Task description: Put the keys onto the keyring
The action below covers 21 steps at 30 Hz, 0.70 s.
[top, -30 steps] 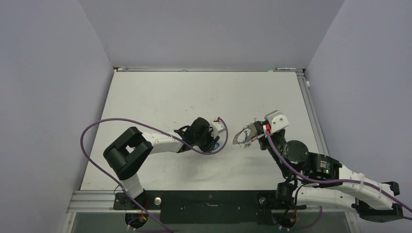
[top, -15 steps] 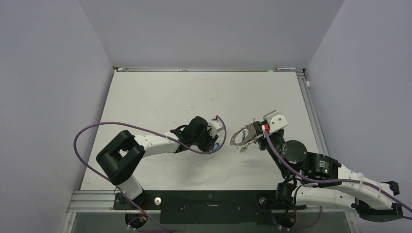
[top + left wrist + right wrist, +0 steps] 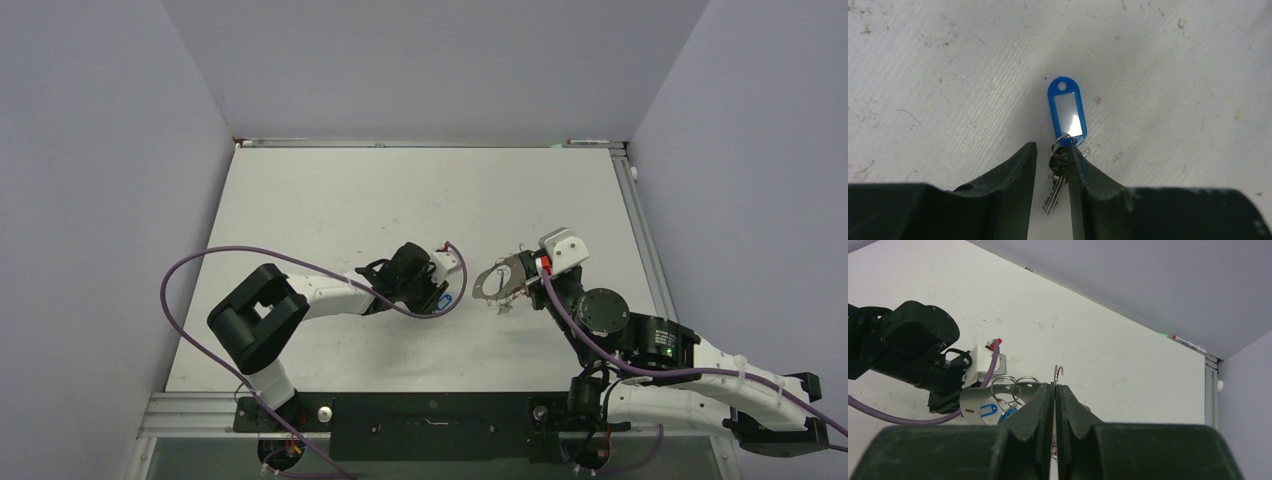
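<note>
Two arms reaching in over the white table (image 3: 350, 200), tips close together near its middle, not touching.

On the left: left gripper (image 3: 1052, 146) low over the surface, fingers (image 3: 1018, 175) narrowly apart, straddling a black-headed key (image 3: 1057, 177) that lies flat on the table. Key head tucked against the finger on the right of the wrist view. A strip of bare table showing between the blade and the other finger, so flanked rather than pinched. Joined by a small split ring (image 3: 1062, 139) to a blue tag (image 3: 1066, 111) with a pale window, lying just beyond the fingertips.

On the right: right gripper (image 3: 1055, 386) up off the table, fingers pressed together with no gap, clamped on the flat metal plate of the keyring (image 3: 490, 281). A bit of wire hooking up just above the fingertips in the right wrist view, with the plate's silvery loop stretching leftward toward the left gripper. Two small rings (image 3: 1015, 385) side by side on the loop, just left of the grip. Blue showing low within the loop from that view; hanging on it or lying on the table behind, cannot tell.

Seen from above: loop tilted, just right of the blue tag, a small gap between them. Something small dangling under the loop's near edge, too small to make out.
</note>
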Tool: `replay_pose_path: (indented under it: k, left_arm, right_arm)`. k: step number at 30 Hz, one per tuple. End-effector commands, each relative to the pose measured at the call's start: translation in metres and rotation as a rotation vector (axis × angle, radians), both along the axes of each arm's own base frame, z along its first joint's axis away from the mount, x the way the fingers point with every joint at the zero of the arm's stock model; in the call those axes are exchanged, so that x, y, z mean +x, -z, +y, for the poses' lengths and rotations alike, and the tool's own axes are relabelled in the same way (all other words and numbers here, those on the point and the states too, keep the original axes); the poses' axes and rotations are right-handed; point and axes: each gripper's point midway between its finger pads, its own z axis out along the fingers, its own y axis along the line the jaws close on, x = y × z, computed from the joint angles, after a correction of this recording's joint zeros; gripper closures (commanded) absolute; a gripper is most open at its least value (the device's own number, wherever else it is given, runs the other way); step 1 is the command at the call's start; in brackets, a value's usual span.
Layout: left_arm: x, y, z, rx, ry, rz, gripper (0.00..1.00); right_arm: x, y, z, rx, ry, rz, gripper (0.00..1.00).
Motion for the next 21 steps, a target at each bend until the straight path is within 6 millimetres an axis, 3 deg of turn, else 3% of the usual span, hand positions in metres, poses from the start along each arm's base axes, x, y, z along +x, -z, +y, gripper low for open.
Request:
replay_pose_path:
  k: [1,12,21]
  left_arm:
    - [0.0065,0.0003,-0.0036,0.002,-0.011,-0.01,0.74]
    - [0.0079,0.0032,-0.0063,-0.007,-0.011,-0.012,0.84]
    - [0.0059,0.0051,-0.0126,-0.042,-0.016,0.007,0.78]
  right_arm:
    - [0.0015,-0.0127,0.0005,0.051,0.008,-0.011,0.95]
    - [0.0009,-0.0111,-0.0019,0.049,0.009,-0.01,0.95]
    - [0.0001,-0.0103,-0.0043,0.052,0.011,-0.007,0.95]
